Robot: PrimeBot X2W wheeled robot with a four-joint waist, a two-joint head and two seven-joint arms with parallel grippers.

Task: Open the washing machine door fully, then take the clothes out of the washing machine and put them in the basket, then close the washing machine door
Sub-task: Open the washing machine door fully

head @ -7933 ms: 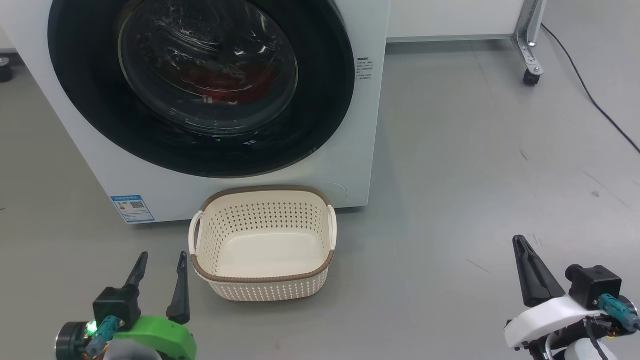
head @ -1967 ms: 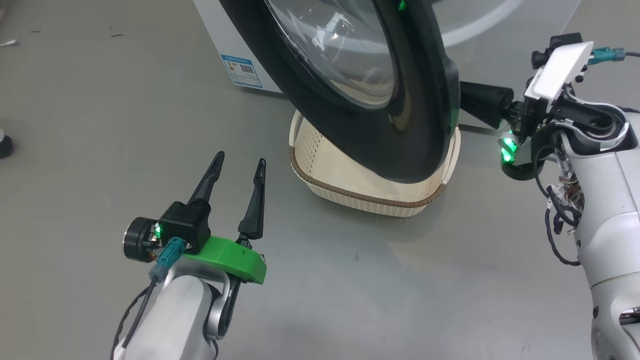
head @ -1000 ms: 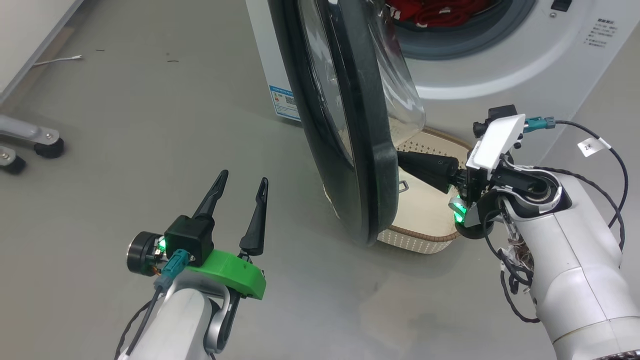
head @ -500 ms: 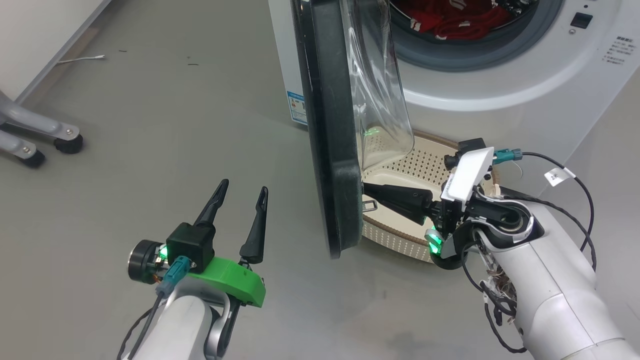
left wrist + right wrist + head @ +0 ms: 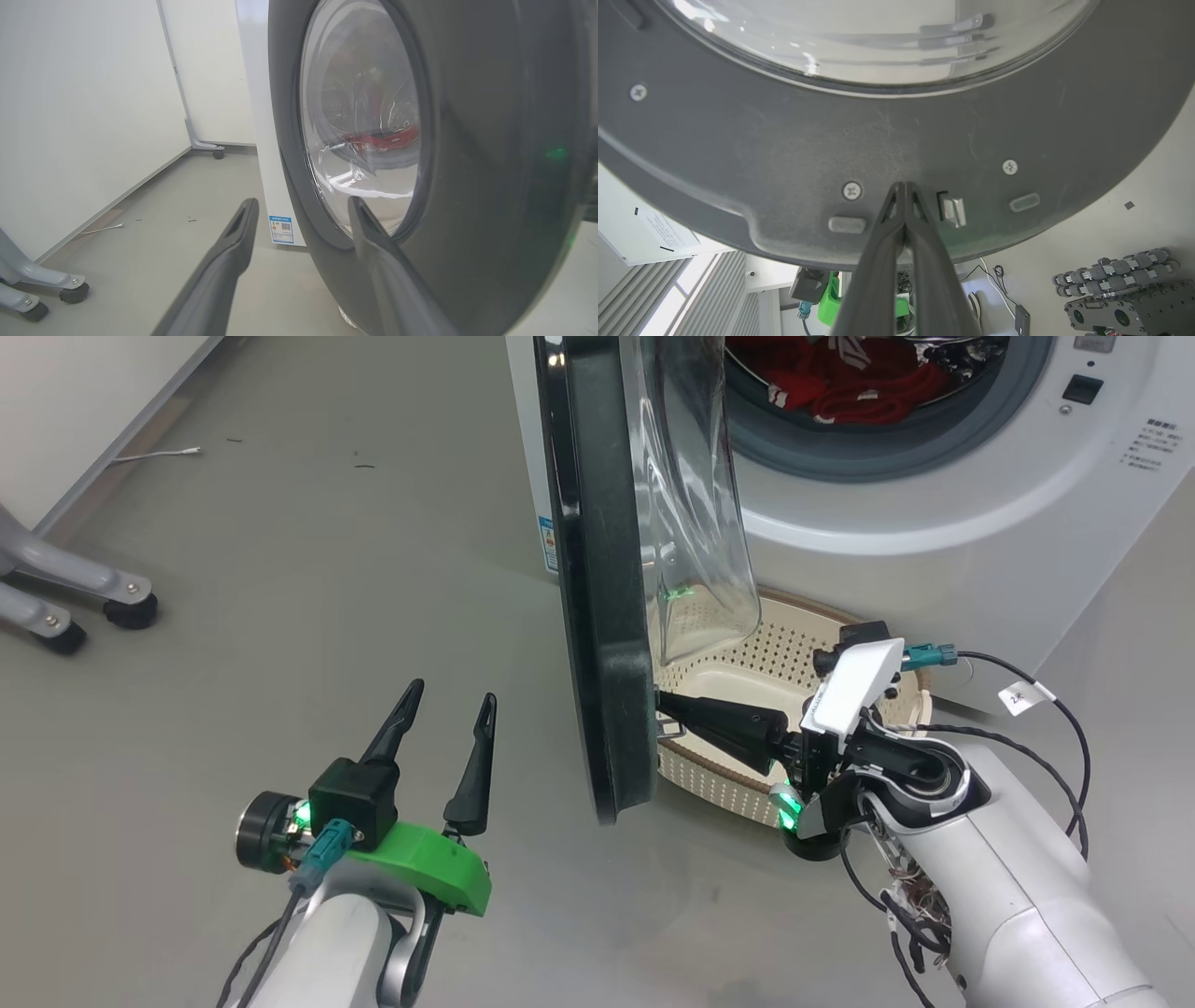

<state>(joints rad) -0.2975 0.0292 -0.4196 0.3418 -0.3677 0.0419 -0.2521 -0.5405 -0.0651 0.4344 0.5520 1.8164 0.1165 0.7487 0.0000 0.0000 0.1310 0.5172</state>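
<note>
Green-mounted left tool (image 5: 451, 691): near left, fingers spread wide, empty, touching nothing. White-mounted right tool (image 5: 665, 702): near right, fingers pressed together, gripping nothing, tips against the inner face of the washing machine door (image 5: 607, 616). Door stands edge-on, roughly square to the washing machine (image 5: 934, 551); judged short of fully open. Cream basket (image 5: 794, 635): on the floor before the machine, no garment visible inside. Red clothes (image 5: 840, 392): far, in the drum. Unloading, closing remain.
</note>
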